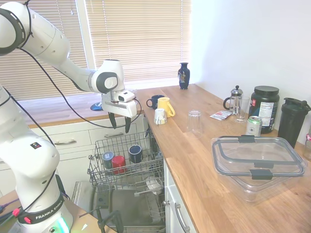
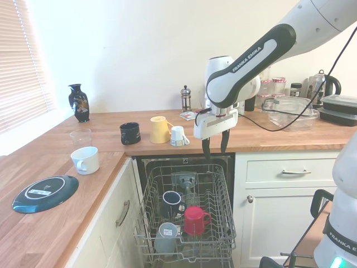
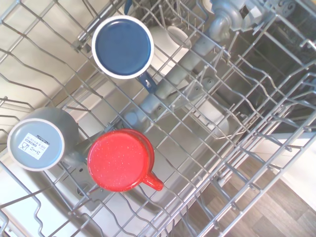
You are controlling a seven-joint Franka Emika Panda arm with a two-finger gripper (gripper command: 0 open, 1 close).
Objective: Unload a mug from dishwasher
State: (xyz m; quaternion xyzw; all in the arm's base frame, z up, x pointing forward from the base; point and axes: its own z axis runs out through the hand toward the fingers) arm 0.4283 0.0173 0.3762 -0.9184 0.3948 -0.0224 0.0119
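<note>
The dark navy mug (image 1: 135, 153) (image 2: 171, 202) (image 3: 122, 47) stands upside down in the dishwasher's pulled-out grey wire rack (image 1: 99, 147) (image 2: 225, 192), its pale rim showing. A red mug (image 1: 118, 164) (image 2: 194, 219) (image 3: 121, 159) and a grey cup with a light-blue base (image 1: 108, 159) (image 2: 166, 234) (image 3: 37, 144) sit beside it. My gripper (image 1: 120, 125) (image 2: 215, 148) hangs open above the rack, fingers pointing down, well clear of the mugs and holding nothing.
On the wooden counter (image 1: 194, 160) by the dishwasher stand a dark mug (image 1: 154, 101), a yellow mug (image 1: 166, 106), a small white cup (image 1: 160, 116) and an upturned glass (image 1: 194, 122). A clear lidded container (image 1: 257, 160) lies nearer. A white cup (image 2: 85, 160) and dark plate (image 2: 44, 192) sit beside the rack.
</note>
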